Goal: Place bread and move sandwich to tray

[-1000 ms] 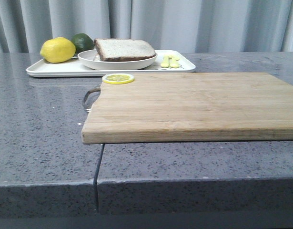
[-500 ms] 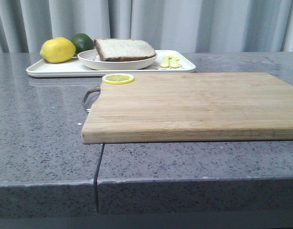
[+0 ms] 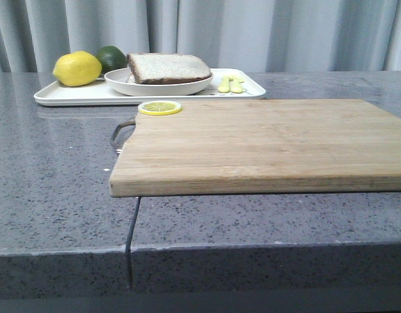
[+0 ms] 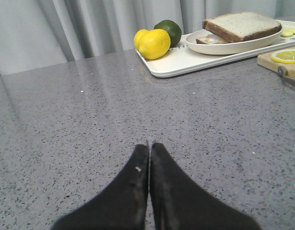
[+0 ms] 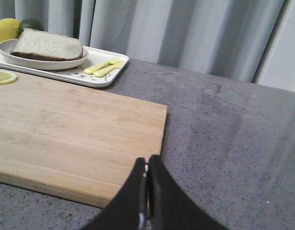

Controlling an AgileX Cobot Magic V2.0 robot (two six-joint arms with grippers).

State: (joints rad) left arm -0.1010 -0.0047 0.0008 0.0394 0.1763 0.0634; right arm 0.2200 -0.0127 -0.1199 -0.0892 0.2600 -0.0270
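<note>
Presently, sandwich (image 3: 169, 67): brown-crusted bread resting on a white plate (image 3: 187, 87), itself on the white tray (image 3: 70, 96) at the far left of the grey counter (image 3: 57, 195); already on the tray, as the task sentence wants.
Layers: top slice plain to see; filling beneath too hidden to tell.
Long axis: running 9 to 3 o'clock across the table.
Tray company: lemon (image 3: 77, 68) and lime (image 3: 112, 57) at 9 o'clock of the plate, yellow cutlery (image 3: 230, 85) at 3 o'clock.
Cutting board (image 3: 265, 143): wooden, at 5 o'clock of the tray, bare but for a lemon slice (image 3: 160, 107) on its far left corner.
Left claw (image 4: 149, 146): fingers pressed together, holding nothing, low over bare counter; sandwich at about 1 o'clock from it.
Right claw (image 5: 147, 160): fingers pressed together, holding nothing, over the board's near right corner; sandwich at about 10 o'clock, across the board.
Nearer arm: probably the left.
Stage: fitting either finished delivery or bread waiting to be fetched.
</note>
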